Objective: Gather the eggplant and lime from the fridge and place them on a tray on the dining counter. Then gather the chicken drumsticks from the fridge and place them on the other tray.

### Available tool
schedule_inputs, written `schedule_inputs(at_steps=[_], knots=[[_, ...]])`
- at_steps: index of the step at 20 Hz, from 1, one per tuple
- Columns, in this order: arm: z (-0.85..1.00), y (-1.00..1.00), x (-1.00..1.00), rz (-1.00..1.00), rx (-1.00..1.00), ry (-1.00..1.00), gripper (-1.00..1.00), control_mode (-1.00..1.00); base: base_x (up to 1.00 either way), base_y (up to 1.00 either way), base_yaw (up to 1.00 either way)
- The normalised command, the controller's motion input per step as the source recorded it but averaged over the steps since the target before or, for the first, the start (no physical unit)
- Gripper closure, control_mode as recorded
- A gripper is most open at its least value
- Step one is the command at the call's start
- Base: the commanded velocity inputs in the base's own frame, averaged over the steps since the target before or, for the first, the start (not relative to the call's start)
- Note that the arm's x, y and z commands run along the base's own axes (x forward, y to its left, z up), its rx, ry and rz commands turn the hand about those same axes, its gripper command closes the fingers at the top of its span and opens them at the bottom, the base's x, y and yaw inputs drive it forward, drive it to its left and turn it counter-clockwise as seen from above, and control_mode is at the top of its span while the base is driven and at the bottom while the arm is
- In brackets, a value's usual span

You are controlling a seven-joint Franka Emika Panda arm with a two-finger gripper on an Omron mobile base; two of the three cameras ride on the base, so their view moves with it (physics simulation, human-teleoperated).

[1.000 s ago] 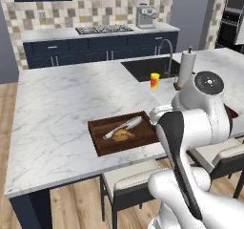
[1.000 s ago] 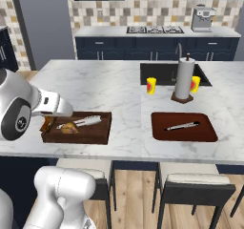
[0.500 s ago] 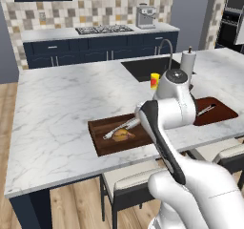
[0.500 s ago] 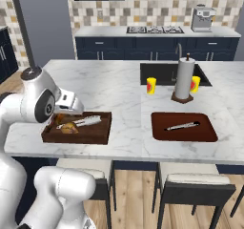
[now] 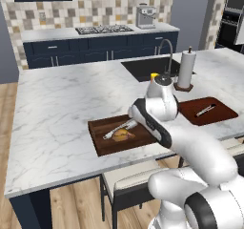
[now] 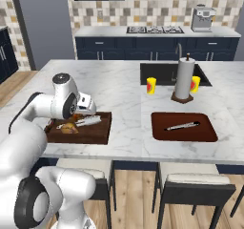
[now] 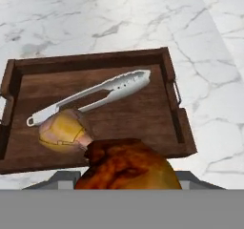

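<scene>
A dark wooden tray (image 7: 95, 63) lies on the marble dining counter (image 5: 62, 109) near its front edge. On it rest one chicken drumstick (image 7: 62, 130) and white tongs (image 7: 95, 95). My gripper (image 6: 87, 109) hovers just above that tray's near rim, shut on a second browned chicken drumstick (image 7: 126, 168), which covers the fingertips in the hand view. In the base views the same tray (image 5: 102, 144) (image 6: 102, 128) sits under my hand. Further right lies the other tray (image 6: 205, 132), reddish brown, carrying a slim silver utensil (image 6: 182, 126).
A paper towel holder (image 6: 183, 78) stands behind the reddish tray, with two yellow-and-red cups (image 6: 151, 85) (image 6: 194, 83) and a sink (image 5: 147, 68) beside it. Stools (image 6: 195, 185) are tucked under the counter's front edge. Bare marble stretches left of the wooden tray.
The arm has shifted slightly, still holding the drumstick just above the wooden tray. Nothing on the trays has moved.
</scene>
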Motion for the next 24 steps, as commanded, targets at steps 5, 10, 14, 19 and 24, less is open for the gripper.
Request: schedule_inputs(at_steps=[5, 10, 14, 19, 24], knots=[[-0.67, 0.01, 0.85, 0.04, 0.00, 0.02, 1.00, -1.00, 0.00, 0.00, 0.00], [-0.51, 0.01, 0.73, 0.01, 0.00, 0.00, 1.00, -1.00, 0.00, 0.00, 0.00], [-0.57, 0.08, 0.27, 0.00, 0.00, 0.00, 1.00, -1.00, 0.00, 0.00, 0.00], [-0.38, 0.06, 0.10, 0.00, 0.00, 0.00, 1.00, -1.00, 0.00, 0.00, 0.00], [-0.10, 0.00, 0.01, 0.00, 0.00, 0.01, -1.00, -1.00, 0.00, 0.00, 0.00]])
